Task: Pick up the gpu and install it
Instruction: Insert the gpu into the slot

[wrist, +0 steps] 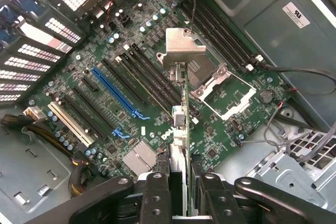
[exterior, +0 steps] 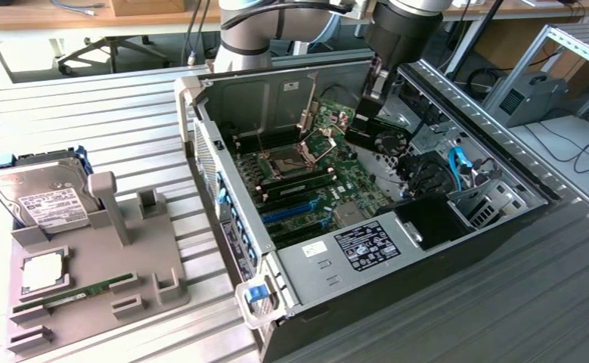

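The gpu (wrist: 181,124) sits clamped edge-on in the gripper (wrist: 184,184), above the motherboard (wrist: 215,135).

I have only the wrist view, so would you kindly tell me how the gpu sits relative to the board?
Observer: In the exterior view the gpu hangs from the gripper over the open computer case. It appears to be above the motherboard, not seated in a slot.
Operator: Thank you. Which way is its fan turned?
Observer: The fan side is turned toward the exterior camera.
Operator: Is anything lying outside the case?
Observer: Yes. A grey holder sits at the exterior view's left, with a hard drive standing in it and a memory stick lying in it.
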